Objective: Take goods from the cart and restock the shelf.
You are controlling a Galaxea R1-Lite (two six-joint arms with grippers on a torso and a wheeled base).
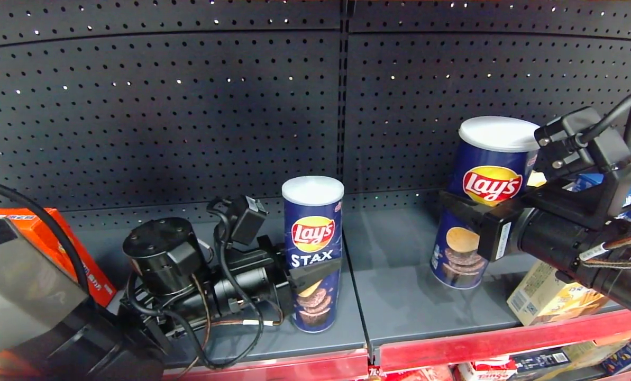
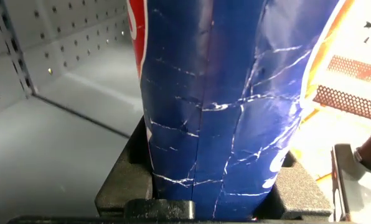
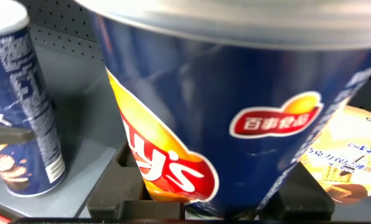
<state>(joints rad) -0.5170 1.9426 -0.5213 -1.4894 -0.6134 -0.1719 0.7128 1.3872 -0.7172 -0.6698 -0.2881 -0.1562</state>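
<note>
The left gripper (image 1: 315, 276) clamps one chip can (image 1: 313, 222) upright on the shelf (image 1: 400, 301), gripped low, probably for a steady set-down; the right gripper (image 1: 466, 219) clamps a second can (image 1: 492, 159) (leaning slightly) over the shelf's right section.

Left can (image 1: 313, 254): dark blue body, white lid, red-and-yellow oval emblem, white lettering, brown crisp picture low down. In the left wrist view its blue wrap carries thin white crease lines. Right can (image 1: 484, 201): same dark blue, white lid, red-and-yellow emblem, pale yellow and brown crisp picture. Left claw (image 1: 315, 275) and right claw (image 1: 466, 217): black. Shelf (image 1: 400, 286): plain grey deck, red front strip. Back panel (image 1: 188, 106): dark grey, perforated in a regular dot grid. Orange box (image 1: 56, 248) at left; yellow box (image 1: 548, 296) at right.
</note>
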